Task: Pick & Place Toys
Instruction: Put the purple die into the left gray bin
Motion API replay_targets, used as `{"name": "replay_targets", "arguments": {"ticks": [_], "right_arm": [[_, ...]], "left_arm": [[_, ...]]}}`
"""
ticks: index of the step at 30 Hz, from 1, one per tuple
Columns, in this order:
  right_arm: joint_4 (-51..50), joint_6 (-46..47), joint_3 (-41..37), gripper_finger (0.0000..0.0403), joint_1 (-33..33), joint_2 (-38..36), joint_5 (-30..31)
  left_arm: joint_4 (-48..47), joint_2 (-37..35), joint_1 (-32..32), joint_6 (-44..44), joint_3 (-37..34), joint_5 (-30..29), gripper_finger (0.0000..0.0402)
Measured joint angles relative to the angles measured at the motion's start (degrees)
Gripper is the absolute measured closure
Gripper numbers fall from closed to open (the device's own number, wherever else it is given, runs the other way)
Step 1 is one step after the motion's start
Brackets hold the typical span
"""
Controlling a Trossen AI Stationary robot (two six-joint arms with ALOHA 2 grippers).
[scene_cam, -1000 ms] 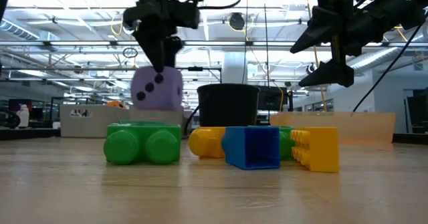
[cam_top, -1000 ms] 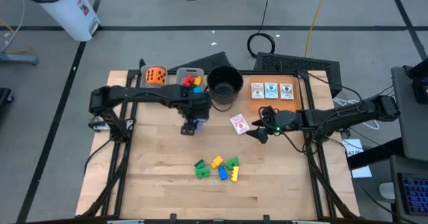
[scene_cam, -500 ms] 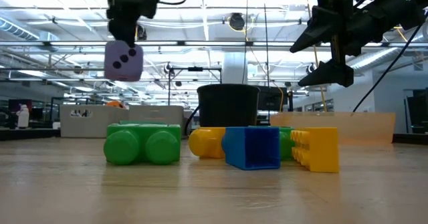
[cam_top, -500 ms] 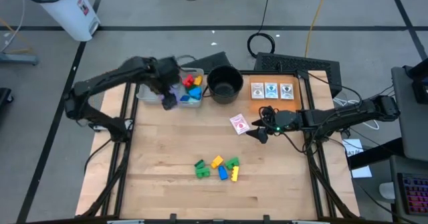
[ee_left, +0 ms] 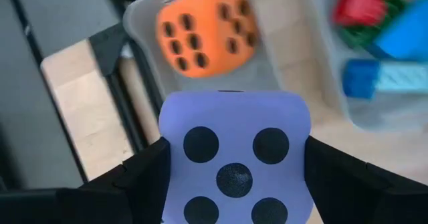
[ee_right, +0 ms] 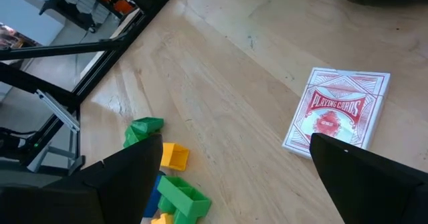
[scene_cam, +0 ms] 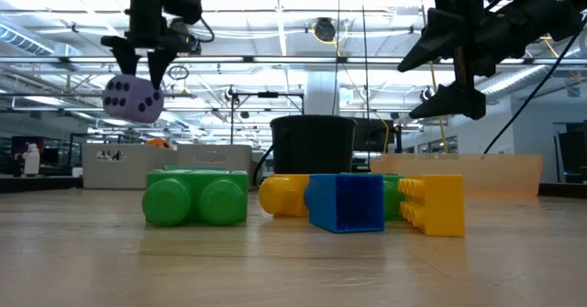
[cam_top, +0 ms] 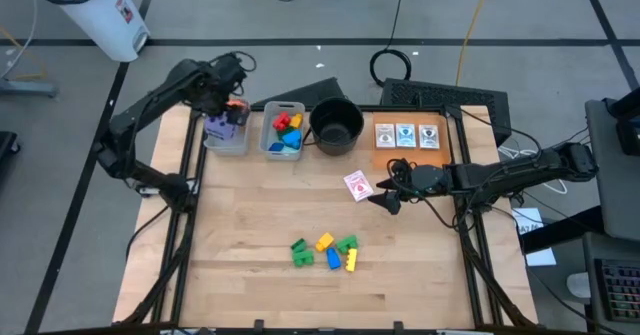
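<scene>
The left gripper [scene_cam: 139, 69] has its fingers [ee_left: 120, 184] pinching the purple die [ee_left: 234, 160], held in the air above the left grey bin [cam_top: 226, 143] at about eleven o'clock on the desk [cam_top: 250, 215]. The orange die [ee_left: 204, 30] lies in that bin below it. Just beside it, at three o'clock, a second grey bin [cam_top: 283, 153] holds red, blue and yellow blocks [cam_top: 288, 127], and the round black pot [cam_top: 336, 125] stands next along the far edge.

The right gripper [cam_top: 386, 195] hovers at about two o'clock from the desk's middle, fingers [ee_right: 374, 184] spread wide with nothing between them. A red box of playing cards [ee_right: 338, 114] lies flat on the wood just beside it. Three picture cards [cam_top: 405, 135] sit in a row in an orange bin [cam_top: 440, 157] at the far right corner.

Near the front, at six o'clock, green, yellow and blue blocks [cam_top: 326, 253] lie in a loose cluster.

The desk is pale wooden planking on a black frame. Around it is grey floor with dark tape lines, cables and a white bin [cam_top: 95, 10]. Seen from desk height, the room behind is a large hall with ceiling trusses and strip lights.
</scene>
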Motion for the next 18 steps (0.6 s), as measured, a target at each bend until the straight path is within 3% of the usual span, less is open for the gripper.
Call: {"name": "replay_targets", "arguments": {"ticks": [7,18], "right_arm": [[0.0,0.1,0.0,0.0028,0.0,0.0,-1.1],[0.0,0.0,0.0,0.0028,0.0,0.0,-1.1]], "left_arm": [[3.0,0.9,2.6,-5.1,-0.3,-0.2,0.0119],[6.1,1.0,2.3,-11.4,-9.3,-1.1,0.0119]]}}
